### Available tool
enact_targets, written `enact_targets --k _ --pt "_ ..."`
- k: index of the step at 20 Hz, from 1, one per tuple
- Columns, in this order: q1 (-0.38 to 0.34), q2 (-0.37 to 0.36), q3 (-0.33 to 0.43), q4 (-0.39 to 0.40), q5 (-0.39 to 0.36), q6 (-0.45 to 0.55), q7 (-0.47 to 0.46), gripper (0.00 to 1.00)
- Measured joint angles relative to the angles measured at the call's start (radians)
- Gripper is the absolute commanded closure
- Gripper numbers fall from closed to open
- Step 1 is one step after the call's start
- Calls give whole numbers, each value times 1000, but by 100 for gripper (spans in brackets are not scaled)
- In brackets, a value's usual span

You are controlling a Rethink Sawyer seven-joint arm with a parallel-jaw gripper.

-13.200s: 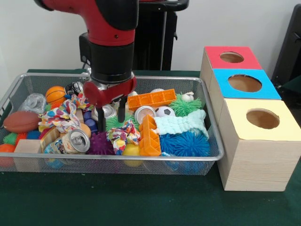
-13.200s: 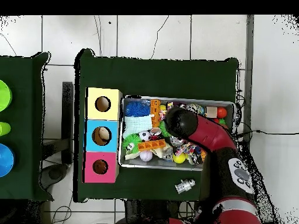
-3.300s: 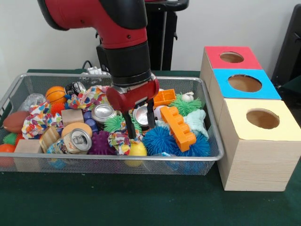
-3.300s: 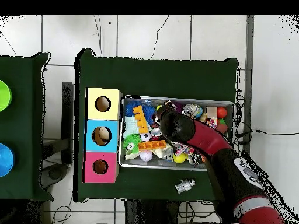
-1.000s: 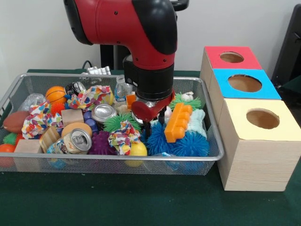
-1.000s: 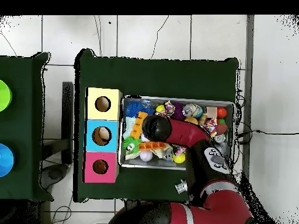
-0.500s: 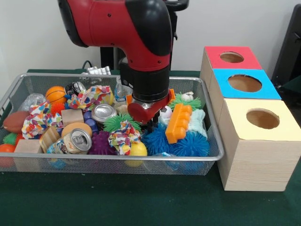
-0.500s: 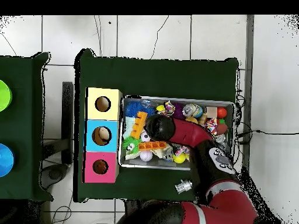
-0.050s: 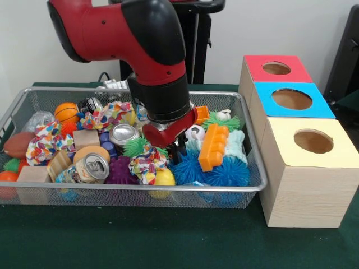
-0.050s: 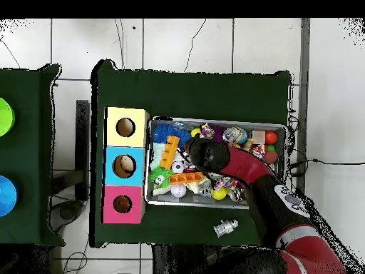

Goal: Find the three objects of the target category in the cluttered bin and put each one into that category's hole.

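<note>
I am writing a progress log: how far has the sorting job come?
Done: no delivery shows at the three wooden colour-topped boxes. In hand: the gripper is low in the wire mesh bin, beside the orange plastic block; its grasp is hidden. Left: apparently all three objects.

A dark green cloth covers the table. In the overhead view a small clear object lies on this cloth, just outside the bin. At the left edge, on another green table, stand a green disc and a blue disc.
</note>
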State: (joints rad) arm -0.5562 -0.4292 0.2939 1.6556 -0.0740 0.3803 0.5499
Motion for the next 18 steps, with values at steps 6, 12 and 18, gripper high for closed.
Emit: enact_targets --k 6,12,18 --pt "27 -72 -8 14 13 150 0 100" --pt "79 -177 -13 -4 15 542 0 100" --pt "89 -236 -13 -20 15 719 0 100"
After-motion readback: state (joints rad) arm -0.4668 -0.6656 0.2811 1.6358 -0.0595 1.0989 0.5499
